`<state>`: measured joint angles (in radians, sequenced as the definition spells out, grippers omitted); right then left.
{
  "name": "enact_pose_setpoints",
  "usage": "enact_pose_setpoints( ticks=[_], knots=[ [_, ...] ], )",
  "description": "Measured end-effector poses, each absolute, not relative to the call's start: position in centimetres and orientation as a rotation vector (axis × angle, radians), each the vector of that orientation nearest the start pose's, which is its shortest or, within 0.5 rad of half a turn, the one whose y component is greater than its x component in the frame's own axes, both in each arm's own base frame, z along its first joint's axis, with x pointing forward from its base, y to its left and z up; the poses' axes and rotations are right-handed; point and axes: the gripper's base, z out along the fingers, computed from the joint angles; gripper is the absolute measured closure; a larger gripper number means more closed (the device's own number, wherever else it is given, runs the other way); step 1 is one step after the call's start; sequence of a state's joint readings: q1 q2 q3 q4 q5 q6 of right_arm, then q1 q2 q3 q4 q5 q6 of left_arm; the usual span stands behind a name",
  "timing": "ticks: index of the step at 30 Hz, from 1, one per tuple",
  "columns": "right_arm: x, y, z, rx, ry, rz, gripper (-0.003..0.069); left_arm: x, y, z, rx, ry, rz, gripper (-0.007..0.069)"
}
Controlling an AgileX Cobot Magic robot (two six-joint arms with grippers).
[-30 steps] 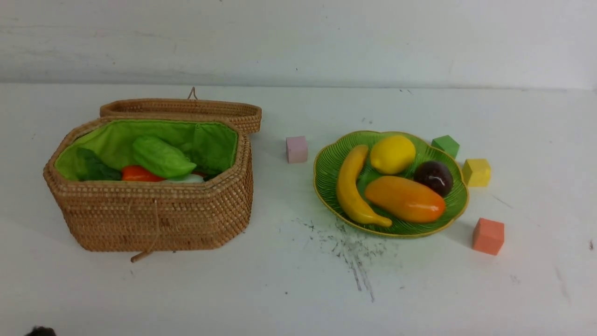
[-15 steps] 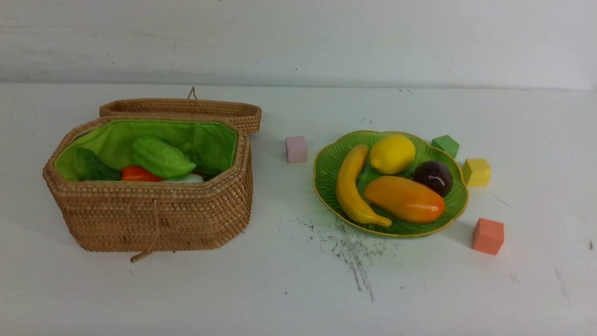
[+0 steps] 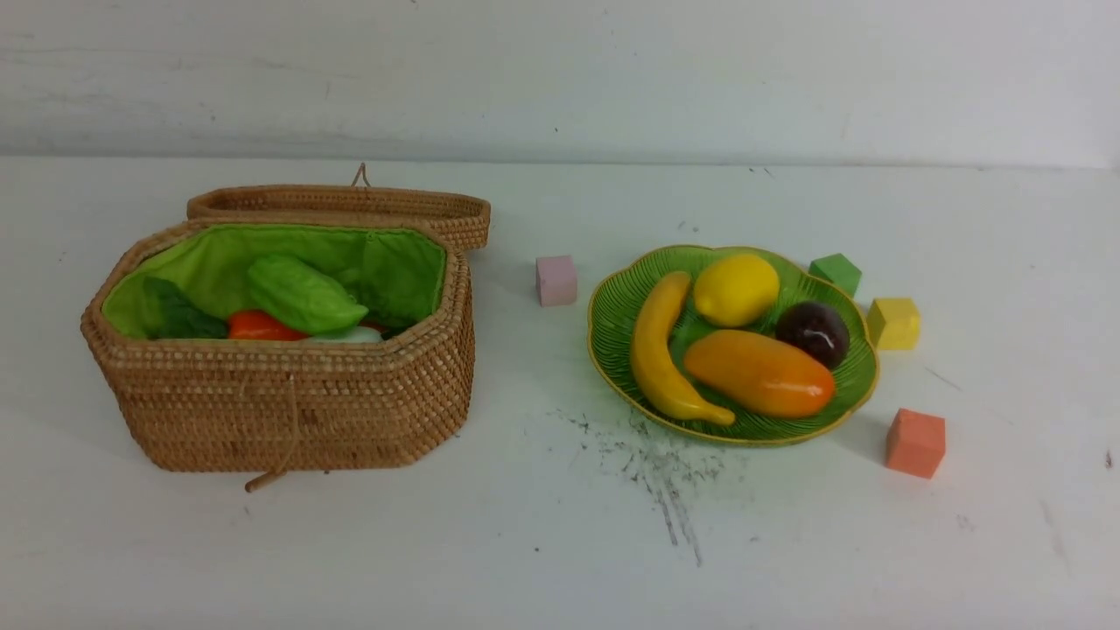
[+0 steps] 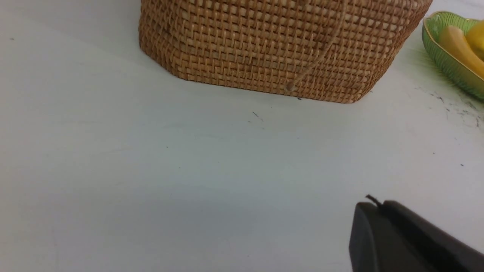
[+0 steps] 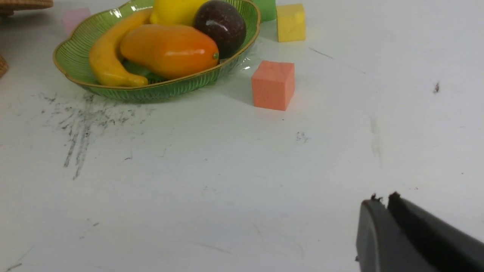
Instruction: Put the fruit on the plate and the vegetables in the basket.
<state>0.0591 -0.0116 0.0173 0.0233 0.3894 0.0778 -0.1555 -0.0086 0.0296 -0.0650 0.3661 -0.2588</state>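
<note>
Nothing shifted on scuffed white table (image 3: 560, 542); left claw (image 4: 372, 211) clenched, right claw (image 5: 382, 211) clenched, both empty

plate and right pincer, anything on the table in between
The orange cube does. In the right wrist view the orange cube lies between the right pincer and the plate; it sits beside the plate.

table (image 3: 542, 560): white, scuffed | on it: basket (image 3: 289, 402), plate (image 3: 612, 306), four cubes (image 3: 915, 443)
</note>
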Motion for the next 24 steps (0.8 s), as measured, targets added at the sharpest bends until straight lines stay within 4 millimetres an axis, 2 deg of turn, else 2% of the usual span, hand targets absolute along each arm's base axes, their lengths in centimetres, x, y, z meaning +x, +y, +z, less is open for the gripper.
enact_pose_setpoints(
  ticks=[24],
  knots=[
    [5.19,0.39,17.30,0.032,1.880,0.117,0.0601,5.20,-1.03,17.08,-0.138,1.880,-0.349,0.0629]
  ],
)
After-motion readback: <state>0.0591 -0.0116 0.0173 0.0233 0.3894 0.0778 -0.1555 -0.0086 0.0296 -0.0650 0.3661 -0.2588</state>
